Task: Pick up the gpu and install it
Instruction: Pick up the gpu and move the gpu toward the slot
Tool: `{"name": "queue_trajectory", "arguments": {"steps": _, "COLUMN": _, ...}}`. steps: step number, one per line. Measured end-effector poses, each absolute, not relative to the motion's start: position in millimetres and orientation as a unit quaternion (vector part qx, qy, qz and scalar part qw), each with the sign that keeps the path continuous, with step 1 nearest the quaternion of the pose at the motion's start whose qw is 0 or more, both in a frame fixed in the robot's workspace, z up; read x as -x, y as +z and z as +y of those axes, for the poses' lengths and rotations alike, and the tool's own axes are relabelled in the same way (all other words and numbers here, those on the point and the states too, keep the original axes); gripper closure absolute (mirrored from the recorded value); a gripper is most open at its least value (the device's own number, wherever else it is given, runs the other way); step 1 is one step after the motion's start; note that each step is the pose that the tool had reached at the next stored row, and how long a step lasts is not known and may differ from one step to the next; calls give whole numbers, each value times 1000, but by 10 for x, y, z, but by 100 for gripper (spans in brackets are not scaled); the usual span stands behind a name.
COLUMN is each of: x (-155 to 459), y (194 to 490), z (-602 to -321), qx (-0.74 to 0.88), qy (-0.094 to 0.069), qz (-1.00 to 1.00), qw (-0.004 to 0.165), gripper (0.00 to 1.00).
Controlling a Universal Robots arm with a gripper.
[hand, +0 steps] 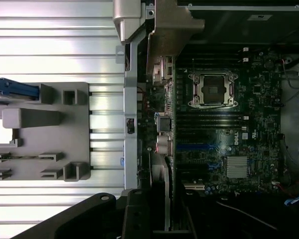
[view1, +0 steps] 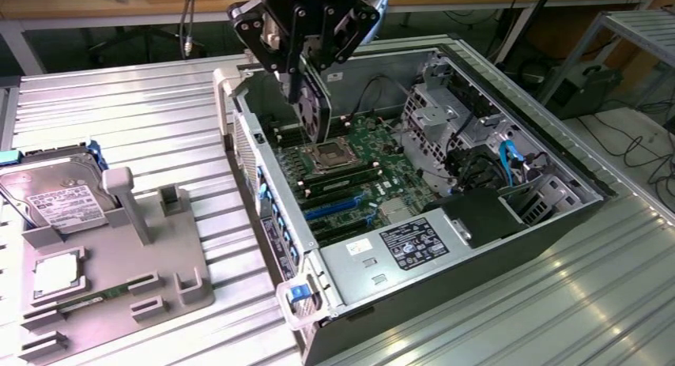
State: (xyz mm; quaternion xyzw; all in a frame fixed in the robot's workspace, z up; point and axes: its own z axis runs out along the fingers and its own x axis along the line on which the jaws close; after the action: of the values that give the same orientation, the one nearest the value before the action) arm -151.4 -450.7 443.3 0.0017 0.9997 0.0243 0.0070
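1. Exterior view: we see the jaws pinching the gpu (view1: 313,113) by its upper end. The dark card hangs on edge, upright, over the open computer case (view1: 454,303) lying on the ribbed metal bench (view1: 126,105).
2. The gpu is in the air, at 12 o'clock from the CPU socket (view1: 328,154) on the motherboard (view1: 364,180). We cannot tell how far its lower edge stands clear of the board.
3. The blue expansion slots (view1: 337,204) lie at 6 o'clock from the socket, and the labelled power supply (view1: 416,243) at 5 o'clock from it.
4. A grey fixture (view1: 179,247) sits on the bench at 9 o'clock from the case, well apart from the gpu. It carries a silver hard drive (view1: 58,200) and a green memory stick (view1: 95,296).
5. In the wrist view we see the gpu (hand: 162,124) edge-on, just inside the case wall (hand: 131,99) and beside the motherboard (hand: 249,129) with its socket (hand: 213,89). The fixture (hand: 50,134) lies on the bench (hand: 55,40) on the wall's outer side.
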Motion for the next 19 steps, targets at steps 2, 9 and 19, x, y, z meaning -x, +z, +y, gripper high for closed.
{"name": "queue_trajectory", "arguments": {"steps": 2, "x": 1491, "y": 4432, "z": -4507, "qx": -2, "qy": 24, "qz": 1000, "qw": 7, "gripper": 72}}
{"name": "queue_trajectory", "arguments": {"steps": 9, "x": 1420, "y": 4431, "z": -4507, "qx": -2, "qy": 24, "qz": 1000, "qw": 7, "gripper": 72}}
{"name": "queue_trajectory", "arguments": {"steps": 19, "x": 1316, "y": 4429, "z": -4507, "qx": -2, "qy": 24, "qz": 1000, "qw": 7, "gripper": 72}}
